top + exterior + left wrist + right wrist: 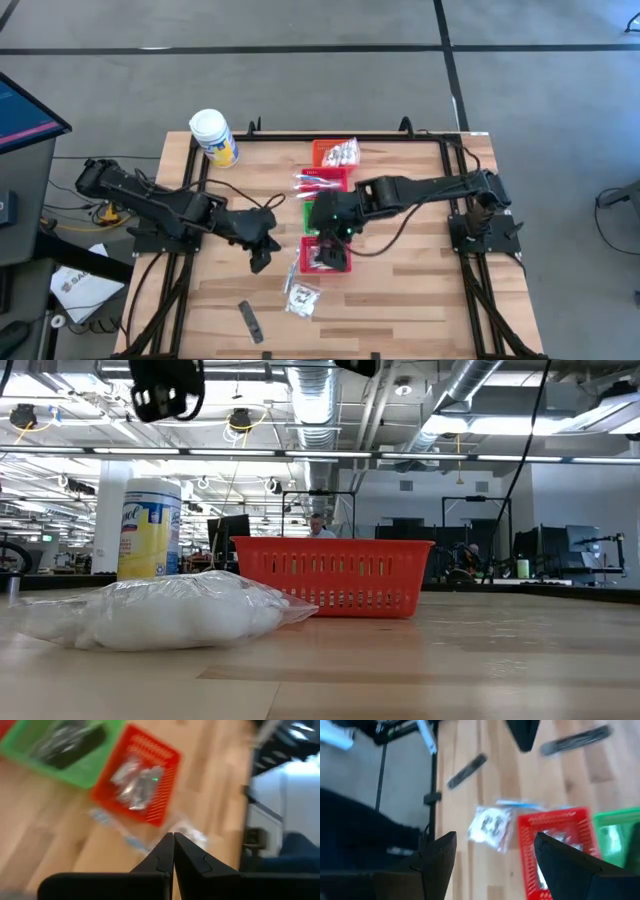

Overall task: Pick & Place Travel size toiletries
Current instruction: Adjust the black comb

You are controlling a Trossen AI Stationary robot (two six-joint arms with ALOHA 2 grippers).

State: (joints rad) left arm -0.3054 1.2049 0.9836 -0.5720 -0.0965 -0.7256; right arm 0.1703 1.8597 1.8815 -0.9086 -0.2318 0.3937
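Clear sachet (301, 297) lies flat at lower centre of the wooden table (420, 290), long axis roughly up-down in frame. Left gripper (262, 257), fingers pressed together and empty, hangs just up-left of it. Right gripper (328, 232), fingers spread, over red basket (327, 255). Grey floor around.

Grey floor (300, 90) crossed by dark lines surrounds the wooden table (400, 290). Exposed silver ducts (320, 400) and strip lights (420, 457) run overhead; desks with monitors (560, 550) stand behind.
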